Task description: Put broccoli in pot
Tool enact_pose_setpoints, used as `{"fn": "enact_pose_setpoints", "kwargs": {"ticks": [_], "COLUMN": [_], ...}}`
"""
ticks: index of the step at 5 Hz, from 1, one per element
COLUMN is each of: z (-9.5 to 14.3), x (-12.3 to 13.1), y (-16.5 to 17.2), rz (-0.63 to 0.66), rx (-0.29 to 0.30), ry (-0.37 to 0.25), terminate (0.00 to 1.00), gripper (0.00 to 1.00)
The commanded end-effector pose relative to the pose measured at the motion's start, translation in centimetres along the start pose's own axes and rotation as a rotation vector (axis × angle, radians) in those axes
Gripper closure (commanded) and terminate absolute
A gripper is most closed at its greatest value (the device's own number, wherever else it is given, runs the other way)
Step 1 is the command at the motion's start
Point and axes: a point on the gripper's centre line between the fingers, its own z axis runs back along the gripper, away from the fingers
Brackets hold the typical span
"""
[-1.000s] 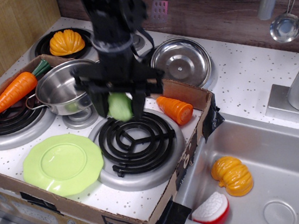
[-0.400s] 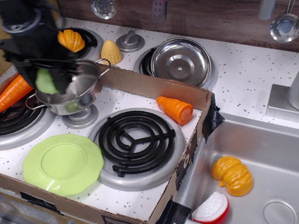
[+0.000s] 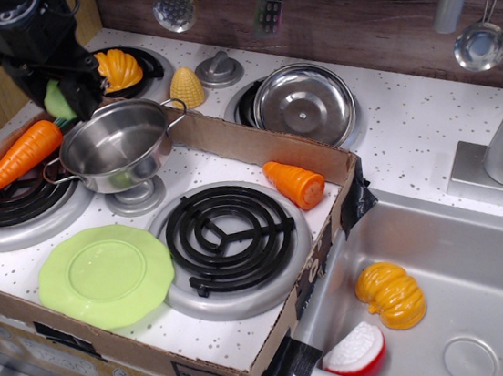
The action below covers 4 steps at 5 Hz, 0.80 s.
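Note:
The light-green broccoli [image 3: 58, 100] is held between the fingers of my black gripper [image 3: 61, 97], which is shut on it at the upper left. It hangs above and behind the left rim of the shiny steel pot [image 3: 118, 145]. The pot stands on a small steel pedestal between the burners, and its inside is empty; a green reflection shows low on the outside of its front wall. Most of the broccoli is hidden by the fingers.
A carrot [image 3: 14, 157] lies left of the pot. A light-green plate [image 3: 106, 275] sits in front, a black coil burner [image 3: 229, 229] to its right, and a carrot piece [image 3: 295, 183] beyond. A flat steel pan [image 3: 304, 104] and an orange squash [image 3: 119, 68] are behind. The sink [image 3: 479, 243] is at right.
My gripper carried the broccoli from above the front burner leftward across the pot, then up and back to the pot's far left side. The pot has not moved.

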Motion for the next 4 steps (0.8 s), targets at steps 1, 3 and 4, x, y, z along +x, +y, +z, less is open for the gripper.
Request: {"fn": "enact_pose_setpoints", "kwargs": {"ticks": [1, 3, 4], "z": [0.92, 0.05, 0.49], "x": [1.92, 1.60, 1.74], "y": [-1.59, -1.86, -1.76], "rz": [0.062, 0.031, 0.027], "rx": [-0.049, -0.100, -0.094], "ry": [-0.110, -0.065, -0.049], "terminate": [0.00, 0.00, 0.00], "gripper": [1.00, 0.00, 0.00]}}
